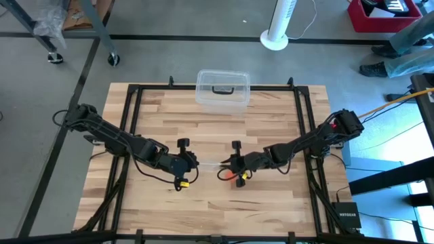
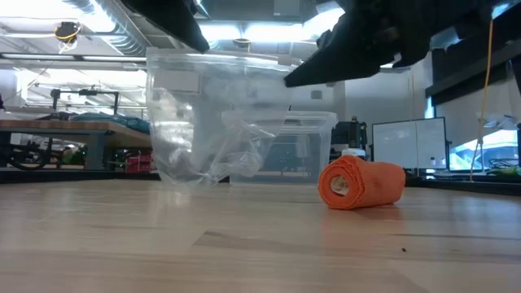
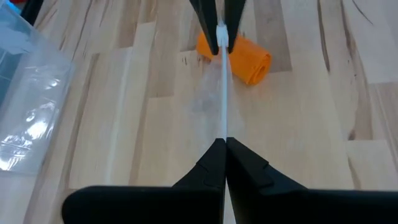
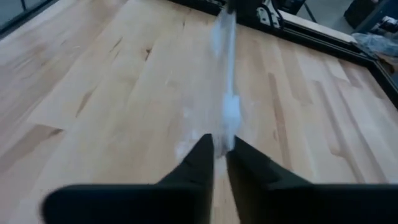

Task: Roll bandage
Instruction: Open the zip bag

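The orange bandage lies on the table as a small roll on its side, just under my right gripper; it also shows in the low view and the left wrist view. No gripper touches it. My left gripper faces my right gripper over the table's middle. Both are shut on a transparent plastic piece that spans the gap between them above the table. In the low view the plastic hangs crumpled. My left gripper pinches the near end of the transparent plastic piece between its two fingers, slanting down from the table's left. The plastic runs straight from the fingers to the other gripper, clear of the table. My right gripper pinches the plastic's other end between its two fingers, coming from the table's right, slanting down. The plastic is lifted clear of the table.
A clear plastic box with a dark handle stands at the table's far edge, also in the low view. Black frame rails run along the table's sides. A person's legs show on the floor beyond the far right corner.
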